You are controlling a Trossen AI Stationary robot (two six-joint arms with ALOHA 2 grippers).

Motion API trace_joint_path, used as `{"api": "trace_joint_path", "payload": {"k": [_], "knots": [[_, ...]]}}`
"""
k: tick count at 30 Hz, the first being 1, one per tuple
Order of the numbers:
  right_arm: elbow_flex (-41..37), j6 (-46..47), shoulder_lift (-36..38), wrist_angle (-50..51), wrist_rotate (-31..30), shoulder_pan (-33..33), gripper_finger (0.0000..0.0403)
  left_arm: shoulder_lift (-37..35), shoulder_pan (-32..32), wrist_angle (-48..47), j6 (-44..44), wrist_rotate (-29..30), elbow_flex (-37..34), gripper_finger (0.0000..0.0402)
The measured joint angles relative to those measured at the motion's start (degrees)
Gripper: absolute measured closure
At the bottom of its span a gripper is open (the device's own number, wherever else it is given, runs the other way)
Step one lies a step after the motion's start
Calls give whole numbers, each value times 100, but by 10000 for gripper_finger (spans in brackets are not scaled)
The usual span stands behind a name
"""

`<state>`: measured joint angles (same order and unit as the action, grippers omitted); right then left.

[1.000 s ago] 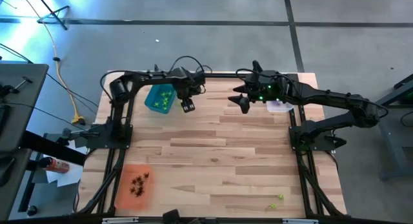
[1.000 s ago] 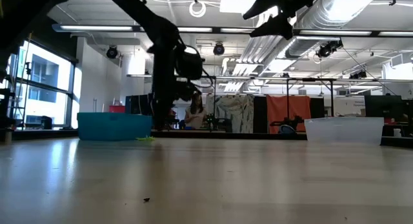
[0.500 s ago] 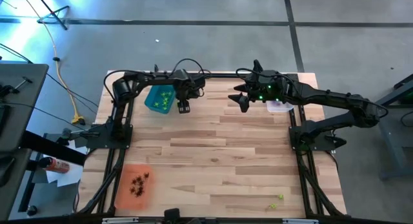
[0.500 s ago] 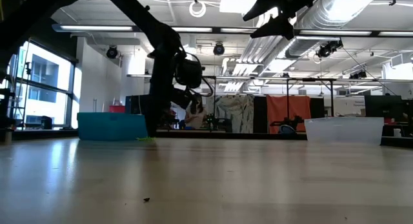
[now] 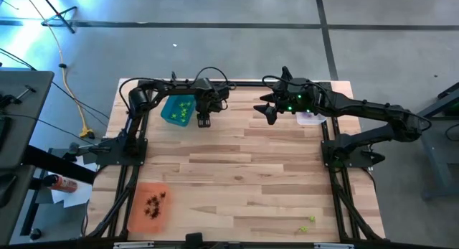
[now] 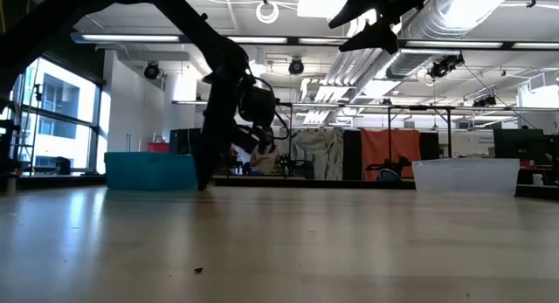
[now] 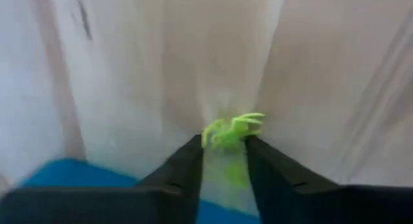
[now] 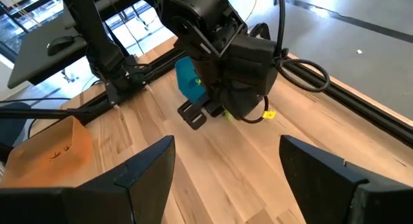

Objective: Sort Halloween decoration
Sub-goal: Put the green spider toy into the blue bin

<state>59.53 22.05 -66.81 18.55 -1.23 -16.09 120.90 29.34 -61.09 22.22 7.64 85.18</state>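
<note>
Between the left gripper jaws, closing on it, a lime-green trinket, spikes outward.

Since a second ago the left gripper has come down at the teal tray's right edge, upper middle of the high view, and its fingers have narrowed around a lime green trinket.
</note>
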Motion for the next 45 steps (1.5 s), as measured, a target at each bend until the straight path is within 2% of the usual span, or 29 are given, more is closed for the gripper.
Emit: {"api": "trace_joint_path", "payload": {"k": [3, 5, 12, 18, 22, 27, 31, 36, 41, 45], "knots": [[0, 1, 0, -4, 0, 0, 130, 6, -48, -54, 45, -87, 291, 366], [0, 1, 0, -13, 0, 0, 130, 0, -54, -161, 40, -243, 538, 391], [0, 41, 0, -20, 4, 2, 130, -302, -33, -166, 39, -461, 1085, 399], [0, 24, 0, -19, 7, 0, 130, -973, 199, 189, -407, -1471, 924, 401], [0, -1, 0, -15, 17, 0, 130, -1775, 313, 994, -859, -1957, 304, 401], [0, -3, 0, -30, 18, 0, 130, -3198, 232, 2202, -1388, -2227, -934, 401], [0, -52, 0, -284, 31, 40, 130, -4459, 34, 3333, -1824, -2246, -2037, 401], [-2, -750, 0, -971, 68, 207, 131, -5808, -261, 4707, -2370, -2258, -3249, 401], [0, -1164, 0, -1366, 70, 277, 132, -6681, -476, 5731, -2723, -2247, -3998, 401], [0, -1188, 0, -1390, 66, 276, 132, -6944, -509, 5844, -2813, -2190, -4123, 401]]}}
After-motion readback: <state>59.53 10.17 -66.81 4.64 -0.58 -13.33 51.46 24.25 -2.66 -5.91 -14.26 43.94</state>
